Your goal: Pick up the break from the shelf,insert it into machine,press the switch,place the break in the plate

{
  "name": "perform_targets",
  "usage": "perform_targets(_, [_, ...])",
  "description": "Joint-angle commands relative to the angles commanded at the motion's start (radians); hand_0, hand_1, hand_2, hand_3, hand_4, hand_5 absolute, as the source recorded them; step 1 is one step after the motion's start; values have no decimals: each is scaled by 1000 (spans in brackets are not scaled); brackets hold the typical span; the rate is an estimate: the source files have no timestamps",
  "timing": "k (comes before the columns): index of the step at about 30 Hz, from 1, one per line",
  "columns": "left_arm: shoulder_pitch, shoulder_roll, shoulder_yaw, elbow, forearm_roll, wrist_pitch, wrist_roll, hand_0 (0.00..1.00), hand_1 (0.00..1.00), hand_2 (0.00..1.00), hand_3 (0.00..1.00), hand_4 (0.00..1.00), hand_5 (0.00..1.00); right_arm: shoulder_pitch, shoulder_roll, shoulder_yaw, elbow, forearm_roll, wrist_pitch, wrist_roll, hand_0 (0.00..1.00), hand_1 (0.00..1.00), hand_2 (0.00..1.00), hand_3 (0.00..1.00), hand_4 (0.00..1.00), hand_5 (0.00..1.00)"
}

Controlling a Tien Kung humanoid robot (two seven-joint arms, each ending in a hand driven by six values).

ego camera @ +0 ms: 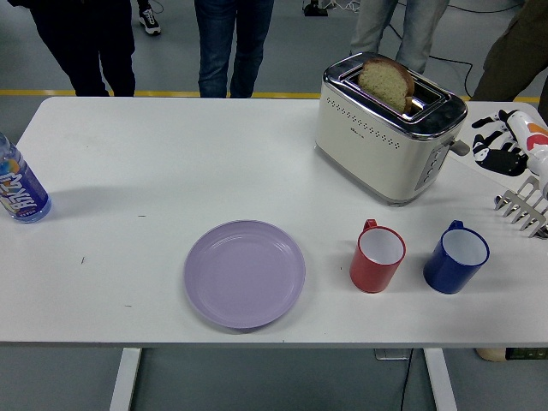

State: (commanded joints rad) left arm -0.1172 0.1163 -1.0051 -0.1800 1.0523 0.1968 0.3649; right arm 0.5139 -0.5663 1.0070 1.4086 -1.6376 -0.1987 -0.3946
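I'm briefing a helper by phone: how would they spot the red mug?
Start at the cream toaster at the table's far right. Nearer the front edge stand two mugs; the red mug is the left one, between the lilac plate and the blue mug.

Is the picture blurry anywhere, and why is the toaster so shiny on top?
Head view: mostly sharp; the toaster has a chrome top that mirrors the room light. The bottle casts a soft shadow on the table. The right hand, at the edge, looks slightly smeared.

A lab or test hall: grey floor (282, 51) with a yellow line (154, 92), onlookers' legs (231, 43) behind a white counter (128, 171).
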Motion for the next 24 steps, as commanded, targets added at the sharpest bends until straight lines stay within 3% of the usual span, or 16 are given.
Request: perform_targets(24, [2, -3, 9, 0, -9, -1, 0, 631, 496, 480, 539, 332, 806, 30, 39, -45, -106, -23, 13, 16, 281, 277, 462, 669, 413, 172])
